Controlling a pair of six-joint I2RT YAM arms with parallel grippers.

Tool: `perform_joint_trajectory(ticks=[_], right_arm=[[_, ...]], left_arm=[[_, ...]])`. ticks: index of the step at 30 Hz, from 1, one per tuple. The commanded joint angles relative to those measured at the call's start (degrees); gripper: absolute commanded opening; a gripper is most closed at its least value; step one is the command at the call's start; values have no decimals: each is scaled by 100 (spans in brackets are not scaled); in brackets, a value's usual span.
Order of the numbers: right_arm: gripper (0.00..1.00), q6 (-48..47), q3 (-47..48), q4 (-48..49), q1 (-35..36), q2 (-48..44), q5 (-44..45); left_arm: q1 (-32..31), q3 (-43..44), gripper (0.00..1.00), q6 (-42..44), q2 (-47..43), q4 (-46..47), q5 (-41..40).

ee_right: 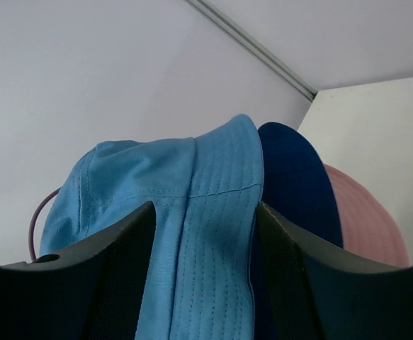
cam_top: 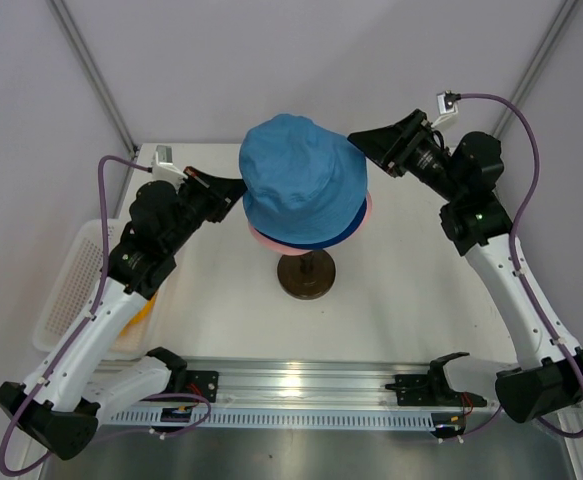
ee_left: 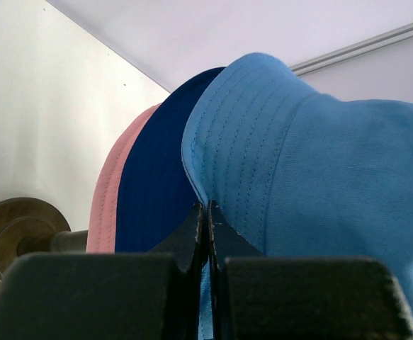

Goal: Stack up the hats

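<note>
The light blue hat (cam_top: pixel 301 175) sits on top of the navy blue hat (cam_top: pixel 321 240) and the pink hat (cam_top: pixel 271 240), all stacked on a stand with a dark round base (cam_top: pixel 306 277). My left gripper (cam_top: pixel 235 192) is shut on the light blue hat's left brim; the left wrist view shows the left gripper (ee_left: pixel 207 210) pinching the light blue hat (ee_left: pixel 319 177). My right gripper (cam_top: pixel 357 141) is open at the hat's right brim; in the right wrist view the right gripper (ee_right: pixel 205 212) has the brim between its spread jaws, not clamped. A sliver of the yellow-orange hat (cam_top: pixel 145 308) shows under the left arm.
A white slatted basket (cam_top: pixel 71 290) stands at the table's left edge. A metal rail (cam_top: pixel 301 385) runs along the near edge between the arm bases. Pale walls enclose the table at the back and sides. The head under the hats is hidden.
</note>
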Motion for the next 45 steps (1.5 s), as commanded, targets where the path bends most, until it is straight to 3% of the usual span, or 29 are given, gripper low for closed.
perform_joint_trajectory(ticks=[1,4,9,12,16,17,20,23,30,35,45], right_arm=[[60,-126,350,-363,142,135,-89],[54,-108,332,-627,142,30,-71],[59,-381,358,-1226,133,-252,254],[57,-285,297,-1139,125,-357,158],[37,-153,183,-850,133,-401,69],[23,-118,87,-805,133,-428,113],[6,-30,-45,-691,116,-445,96],[0,67,-151,-550,98,-428,34],[0,93,-336,-1005,-24,-367,790],[0,665,-547,-1015,-236,-252,702],[0,595,-1215,-1428,-218,-384,913]], left_arm=[[35,164,1,47,22,218,148],[35,181,1,64,4,235,113],[35,163,1,99,-14,297,60],[27,164,1,91,4,358,87],[35,190,1,91,22,394,113],[35,182,1,91,13,394,104],[27,182,1,126,-57,376,69],[44,173,1,135,-136,315,43],[316,304,1,-216,-172,192,296],[466,594,1,-349,30,-107,605],[483,-196,1,-428,22,-371,737]])
